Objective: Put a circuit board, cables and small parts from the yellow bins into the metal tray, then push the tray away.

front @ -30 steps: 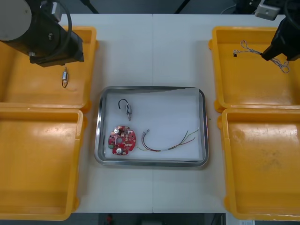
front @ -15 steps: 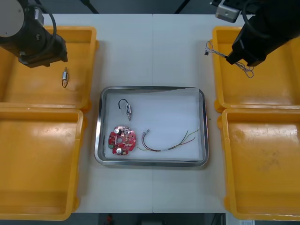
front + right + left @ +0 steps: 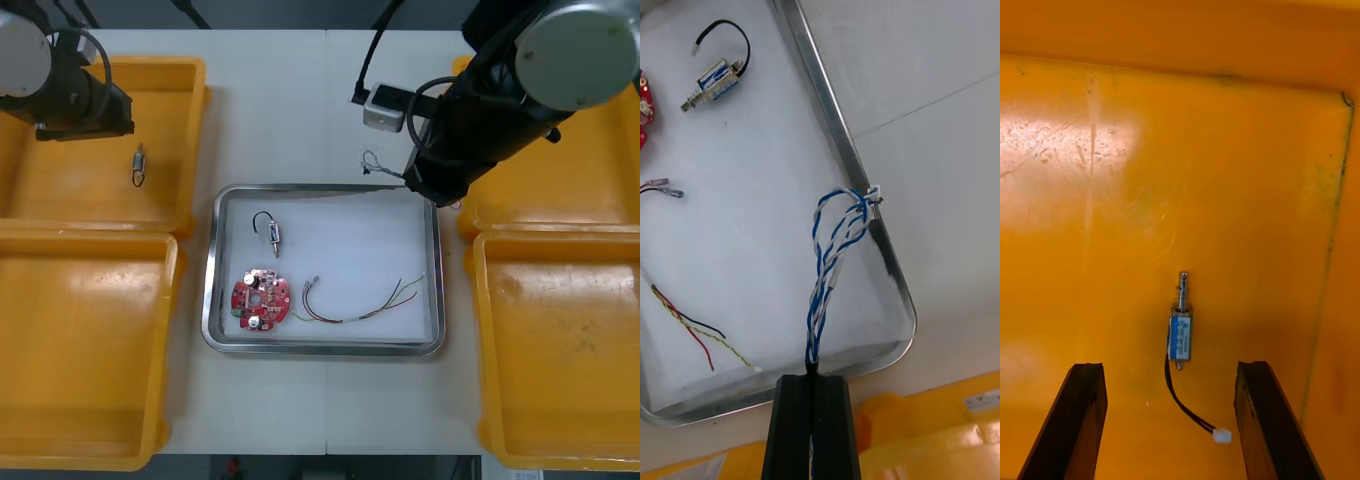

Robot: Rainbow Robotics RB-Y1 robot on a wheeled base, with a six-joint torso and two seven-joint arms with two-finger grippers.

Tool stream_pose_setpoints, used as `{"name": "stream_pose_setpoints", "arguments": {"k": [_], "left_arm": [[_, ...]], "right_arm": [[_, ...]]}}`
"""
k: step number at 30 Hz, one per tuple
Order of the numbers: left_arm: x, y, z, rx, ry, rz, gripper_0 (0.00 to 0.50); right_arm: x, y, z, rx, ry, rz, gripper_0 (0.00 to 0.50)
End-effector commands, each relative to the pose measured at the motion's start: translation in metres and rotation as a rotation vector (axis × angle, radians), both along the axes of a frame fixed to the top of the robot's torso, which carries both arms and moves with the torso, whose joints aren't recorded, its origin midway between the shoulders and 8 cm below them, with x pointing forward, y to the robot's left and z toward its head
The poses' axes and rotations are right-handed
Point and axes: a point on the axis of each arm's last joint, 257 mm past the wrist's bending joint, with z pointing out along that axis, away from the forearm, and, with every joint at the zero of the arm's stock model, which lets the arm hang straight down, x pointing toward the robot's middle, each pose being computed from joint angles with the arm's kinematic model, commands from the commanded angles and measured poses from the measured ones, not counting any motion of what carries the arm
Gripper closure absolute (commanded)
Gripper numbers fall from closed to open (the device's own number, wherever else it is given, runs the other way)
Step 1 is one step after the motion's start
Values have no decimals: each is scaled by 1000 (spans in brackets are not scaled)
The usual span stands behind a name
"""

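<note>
Over the far right corner of the metal tray, the right tool is hanging with its fingers clenched on the twisted blue and white cable. The cable is trailing out from the fingertips, and its looped end with a small white plug is lying over the tray's rim; whether it is touching the rim cannot be told. Inside the tray, a round red circuit board is sitting near the left wall. A small metal part with a black lead is lying just beyond the board, and a red and yellow cable is stretching to its right.

At the far left of the table, the left tool is hovering over the far left yellow bin, fingers released and standing wide apart. Another small metal part is lying on the bin floor in line with the gap between them.
</note>
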Motion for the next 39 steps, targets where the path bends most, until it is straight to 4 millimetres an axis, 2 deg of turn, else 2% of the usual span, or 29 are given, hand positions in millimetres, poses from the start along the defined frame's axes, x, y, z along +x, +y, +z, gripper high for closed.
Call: {"name": "stream_pose_setpoints", "arguments": {"k": [1, 8, 12, 19, 23, 28, 32, 33, 35, 36, 37, 38, 39], "left_arm": [[13, 14, 21, 44, -56, 23, 0], [15, 7, -2, 72, -45, -1, 0], [17, 4, -10, 76, -49, -10, 0], [26, 4, -17, 54, -71, -5, 0], [33, 6, -29, 51, -89, -7, 0], [33, 2, -34, 45, -86, -14, 0], [29, -6, -41, 21, -65, -23, 0], [28, -7, -44, 24, -59, -26, 0], [28, -8, -47, 32, -62, -35, 0], [28, -8, -47, 34, -63, -37, 0], [29, -9, -48, 33, -64, -39, 0], [28, -8, -50, 40, -60, -39, 0], [28, -9, -50, 41, -60, -41, 0]], "right_arm": [[-4, 29, -8, -53, -63, 124, 500], [-3, 41, -45, -141, -84, 246, 500], [0, 46, -53, -155, -94, 295, 500], [15, 59, -79, -170, -127, 354, 500], [22, 64, -92, -183, -154, 366, 500], [23, 68, -106, -180, -153, 373, 500], [22, 72, -110, -176, -151, 378, 495], [22, 72, -110, -176, -151, 376, 452], [21, 72, -111, -170, -146, 373, 255], [20, 74, -110, -166, -145, 371, 190], [20, 73, -111, -168, -143, 370, 154], [20, 73, -110, -164, -142, 367, 93], [20, 72, -110, -165, -140, 363, 67]]}}
